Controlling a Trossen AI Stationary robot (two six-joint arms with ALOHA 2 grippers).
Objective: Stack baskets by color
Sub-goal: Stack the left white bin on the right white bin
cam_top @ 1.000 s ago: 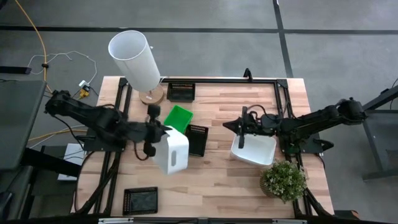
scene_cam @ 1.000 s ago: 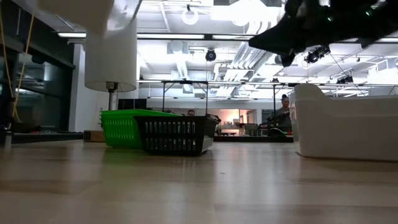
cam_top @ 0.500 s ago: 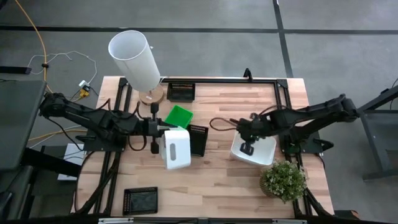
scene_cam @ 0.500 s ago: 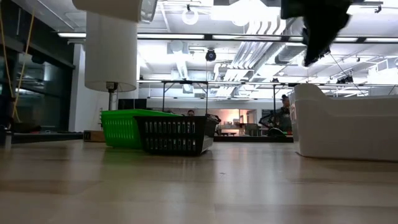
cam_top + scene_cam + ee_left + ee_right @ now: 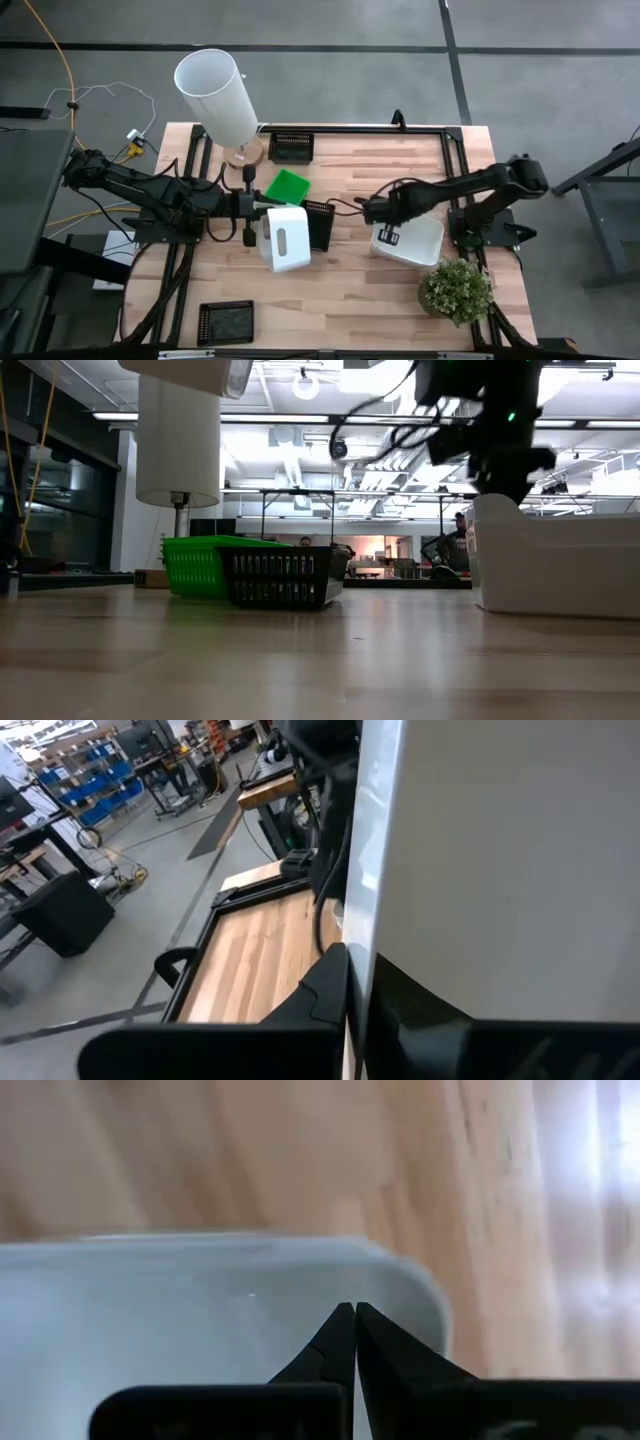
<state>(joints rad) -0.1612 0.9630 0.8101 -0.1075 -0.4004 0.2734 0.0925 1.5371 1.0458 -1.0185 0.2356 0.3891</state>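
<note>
The wooden counter [image 5: 350, 290] carries a tall white cylinder [image 5: 217, 96], a green basket [image 5: 287, 186] touching a black basket [image 5: 318, 222], and a white basket [image 5: 420, 246] near the plant [image 5: 456, 290]. The left pincer [image 5: 262, 218] is clamped on a second white basket [image 5: 283, 237], lifted. The right pincer [image 5: 388, 237], fully closed and empty, hovers at the resting white basket's rim
</note>
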